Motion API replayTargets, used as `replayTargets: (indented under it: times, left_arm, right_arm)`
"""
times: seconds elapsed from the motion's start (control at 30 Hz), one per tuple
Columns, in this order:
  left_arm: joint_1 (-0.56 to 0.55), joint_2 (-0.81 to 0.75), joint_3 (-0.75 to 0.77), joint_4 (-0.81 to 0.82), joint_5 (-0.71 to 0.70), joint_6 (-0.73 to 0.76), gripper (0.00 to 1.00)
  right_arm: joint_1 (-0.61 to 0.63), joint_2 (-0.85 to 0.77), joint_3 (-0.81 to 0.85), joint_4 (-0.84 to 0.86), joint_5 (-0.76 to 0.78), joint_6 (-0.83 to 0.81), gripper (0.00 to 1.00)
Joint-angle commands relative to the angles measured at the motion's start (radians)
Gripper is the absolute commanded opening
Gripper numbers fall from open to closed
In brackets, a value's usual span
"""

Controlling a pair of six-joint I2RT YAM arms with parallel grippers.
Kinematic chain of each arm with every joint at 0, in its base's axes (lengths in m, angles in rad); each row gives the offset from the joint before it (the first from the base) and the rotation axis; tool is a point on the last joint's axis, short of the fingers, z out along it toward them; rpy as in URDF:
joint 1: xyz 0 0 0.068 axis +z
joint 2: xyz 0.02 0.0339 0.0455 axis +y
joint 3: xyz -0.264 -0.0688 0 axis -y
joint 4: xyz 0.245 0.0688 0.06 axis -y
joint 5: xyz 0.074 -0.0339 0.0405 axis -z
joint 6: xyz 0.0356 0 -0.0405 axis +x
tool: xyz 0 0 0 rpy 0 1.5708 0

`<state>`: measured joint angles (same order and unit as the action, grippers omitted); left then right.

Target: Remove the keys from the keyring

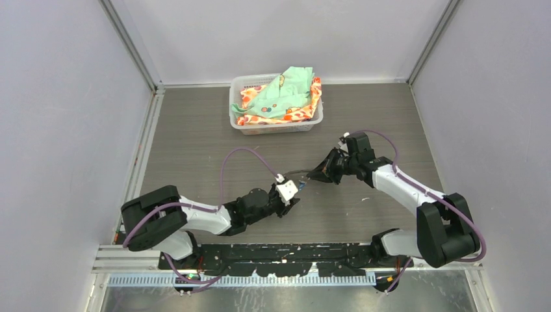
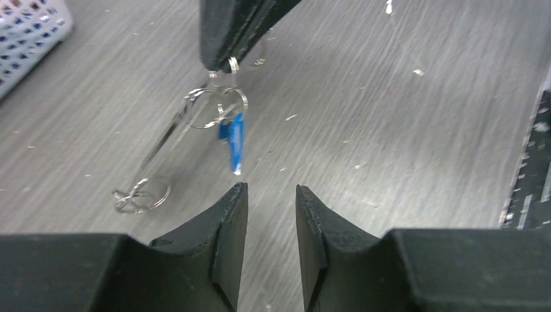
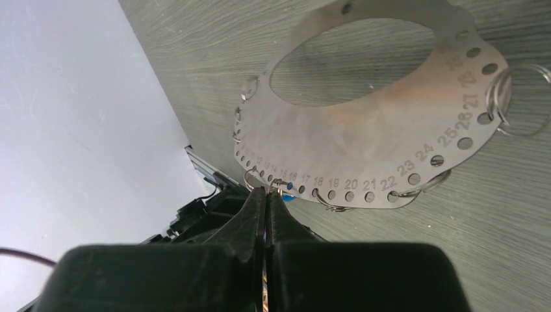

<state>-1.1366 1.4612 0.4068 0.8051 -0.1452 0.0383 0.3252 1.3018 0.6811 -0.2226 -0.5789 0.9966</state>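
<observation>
**Left end effector (image 2: 270, 190) parted and empty, the keys (image 2: 234, 140) dangling just ahead of it.**

Its two fingers stand apart with nothing between them. In the left wrist view the keys hang just above that gap, slightly left of centre. They are a few small silver bits on a bright blue plastic tag, whose long axis runs up and down the frame. They hang from a little loop on the keyring (image 3: 364, 140), a thin grey numbered plate. The right end effector (image 3: 266, 195) is clamped shut on its rim, holding it slanted over the surface (image 2: 390, 97). The left arm looks nearer and free.
</observation>
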Motion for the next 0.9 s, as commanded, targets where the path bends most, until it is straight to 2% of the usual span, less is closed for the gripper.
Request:
replayTargets:
  times: [0.0,0.17,0.37,0.87]
  left_arm:
    - [0.010,0.042,-0.002,0.200,0.056,-0.146,0.36]
    - [0.012,0.092,-0.033,0.338,0.011,-0.175,0.45]
    - [0.028,0.109,-0.066,0.443,-0.050,-0.145,0.48]
    - [0.063,0.041,-0.105,0.440,-0.001,-0.073,0.49]
  right_arm:
    - [0.000,-0.052,0.017,0.095,-0.052,-0.009,0.01]
    - [0.001,-0.081,-0.013,0.199,-0.097,-0.008,0.01]
    - [0.002,-0.109,-0.035,0.275,-0.145,-0.056,0.00]
    - [0.024,-0.151,-0.117,0.497,-0.235,-0.109,0.01]
